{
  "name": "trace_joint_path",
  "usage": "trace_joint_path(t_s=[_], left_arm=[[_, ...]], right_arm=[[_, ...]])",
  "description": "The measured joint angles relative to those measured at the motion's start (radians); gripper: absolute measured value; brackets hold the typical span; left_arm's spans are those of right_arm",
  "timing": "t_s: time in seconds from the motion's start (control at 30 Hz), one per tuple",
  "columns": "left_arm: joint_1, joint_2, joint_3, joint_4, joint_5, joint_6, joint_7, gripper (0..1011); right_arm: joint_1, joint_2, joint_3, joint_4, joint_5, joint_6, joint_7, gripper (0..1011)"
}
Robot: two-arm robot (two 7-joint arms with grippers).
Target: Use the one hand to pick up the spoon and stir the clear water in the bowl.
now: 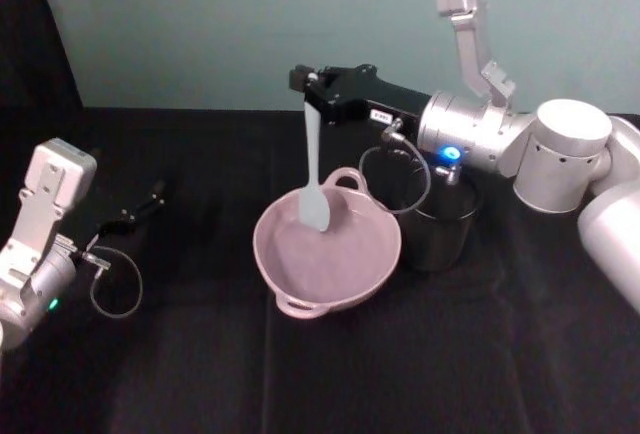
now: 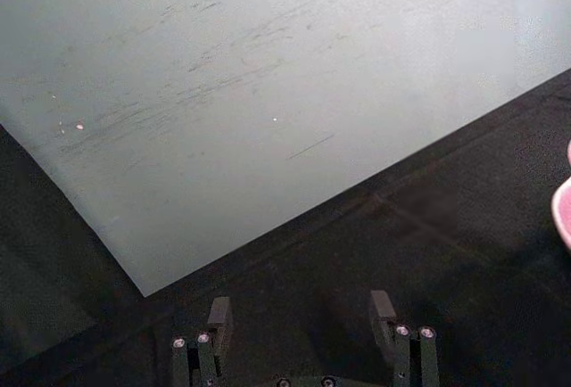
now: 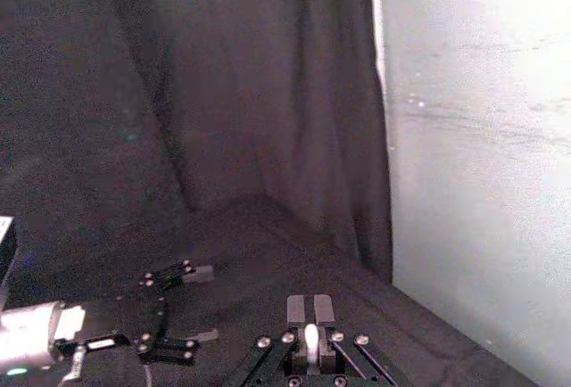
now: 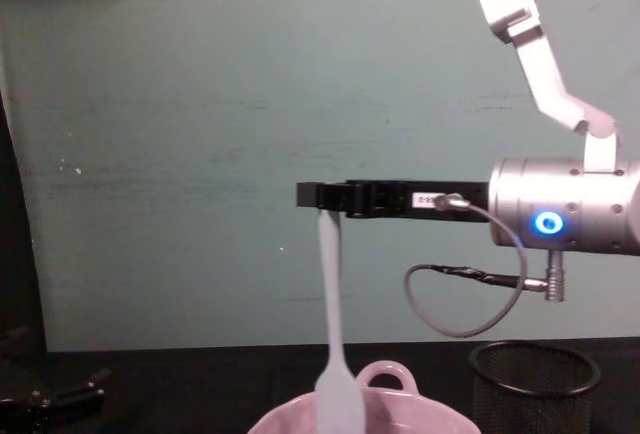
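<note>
My right gripper (image 1: 308, 84) reaches in from the right, above the far rim of the pale pink bowl (image 1: 380, 254), and is shut on the top of the white spoon (image 1: 312, 159). The spoon hangs straight down with its flat head inside the bowl. The clear water is too faint to make out. In the chest view the spoon (image 4: 332, 304) drops from the right gripper (image 4: 322, 197) into the bowl (image 4: 420, 419). In the right wrist view the fingers (image 3: 295, 308) pinch the handle end. My left gripper (image 1: 150, 199) is held open above the table at the far left.
A black wire-mesh cup (image 1: 440, 224) stands just right of the bowl, under the right wrist. A black cloth covers the table and a pale green wall stands behind it. The right wrist's grey cable loops down near the cup.
</note>
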Motion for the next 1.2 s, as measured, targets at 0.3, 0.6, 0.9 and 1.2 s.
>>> trace_joint_path(t_s=[0.3, 0.6, 0.9, 1.2], left_arm=[[0.0, 0.0, 0.0, 0.0, 0.0, 0.0, 0.0, 1011], [0.0, 0.0, 0.0, 0.0, 0.0, 0.0, 0.0, 1011], [0.0, 0.0, 0.0, 0.0, 0.0, 0.0, 0.0, 1011], [0.0, 0.0, 0.0, 0.0, 0.0, 0.0, 0.0, 1011]], right_arm=[[-0.048, 0.055, 0.037, -0.071, 0.008, 0.019, -0.033, 64], [-0.113, 0.103, 0.052, -0.176, 0.018, 0.045, -0.065, 64], [-0.151, 0.111, 0.039, -0.23, 0.026, 0.051, -0.073, 64], [-0.122, 0.069, -0.003, -0.196, 0.018, 0.042, -0.045, 64]])
